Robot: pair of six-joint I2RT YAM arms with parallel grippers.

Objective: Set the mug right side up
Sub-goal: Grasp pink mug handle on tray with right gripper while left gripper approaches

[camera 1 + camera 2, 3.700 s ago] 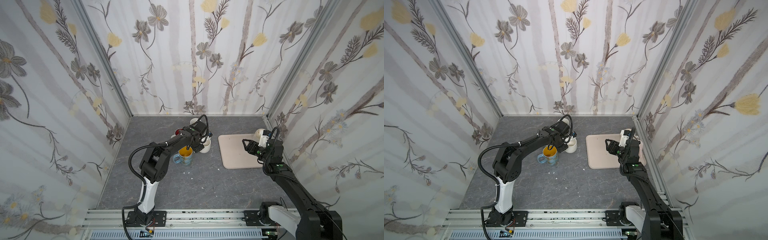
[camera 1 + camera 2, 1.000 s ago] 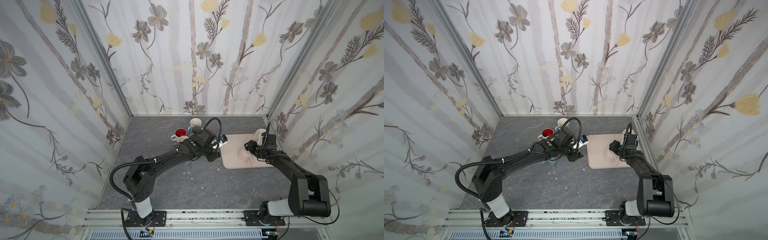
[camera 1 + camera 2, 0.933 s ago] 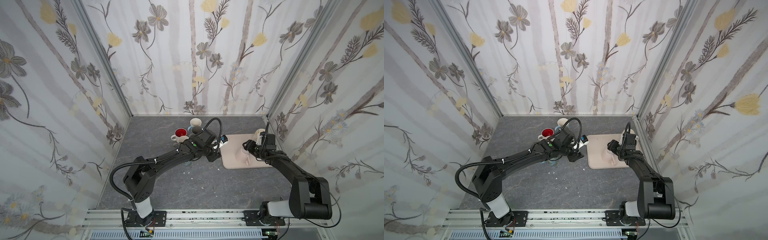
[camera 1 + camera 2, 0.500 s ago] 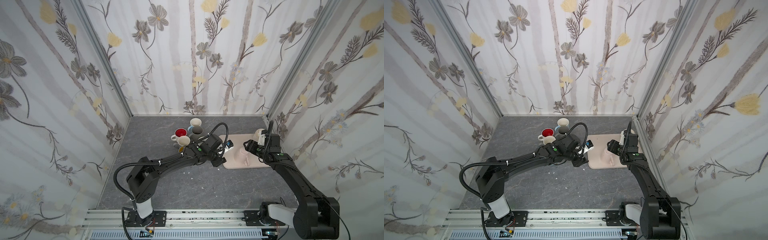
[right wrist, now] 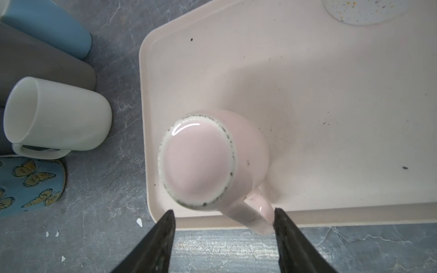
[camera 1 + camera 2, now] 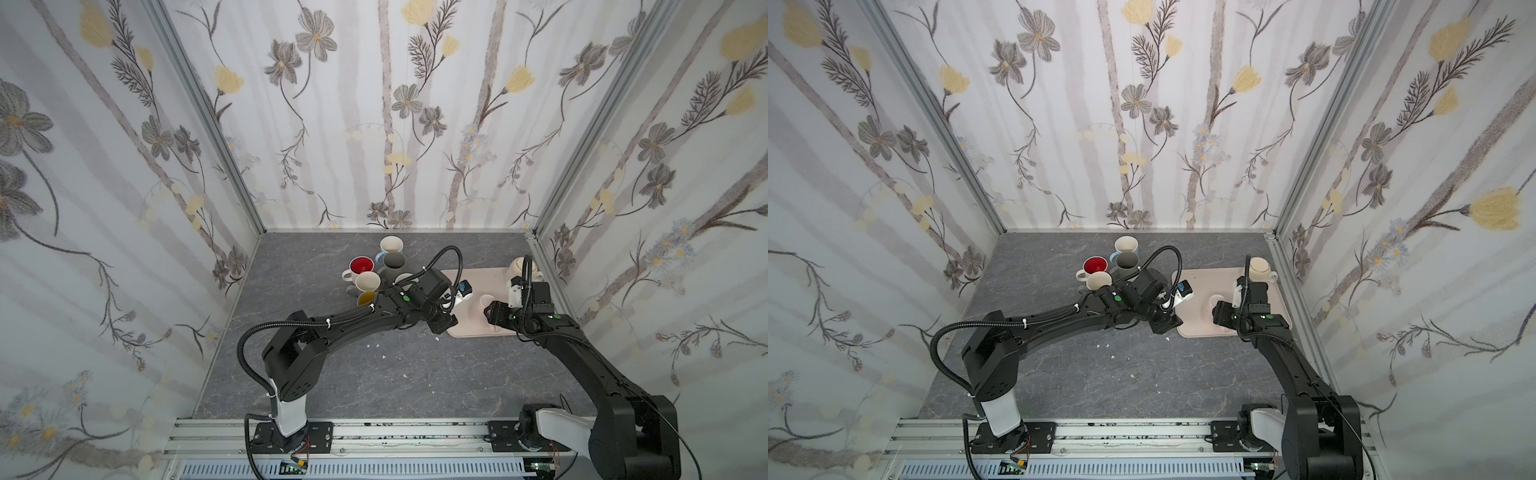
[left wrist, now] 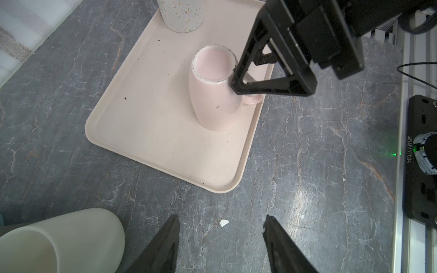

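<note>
A pink mug (image 5: 198, 160) stands upside down on the beige tray (image 5: 331, 94), base up, near the tray's front left corner. In both top views it shows small (image 6: 484, 303) (image 6: 1216, 301). My right gripper (image 5: 222, 212) is open just above it. The mug's handle (image 5: 257, 212) lies between the fingertips, close against one finger. The left wrist view shows the right gripper (image 7: 234, 79) at the mug's (image 7: 212, 94) handle side. My left gripper (image 7: 221, 216) is open and empty over the grey table, just off the tray's (image 7: 142, 118) corner.
A speckled white mug (image 6: 519, 266) stands at the tray's far right corner. Several upright mugs cluster left of the tray: a red-lined one (image 6: 360, 265), a cream one (image 5: 56, 115), a grey one (image 5: 35, 63) and a butterfly one (image 5: 30, 182). Patterned walls enclose the table.
My left arm has left the mug cluster and stretched right to the tray's corner. My right gripper has moved from the tray's back to the pink mug's handle.
</note>
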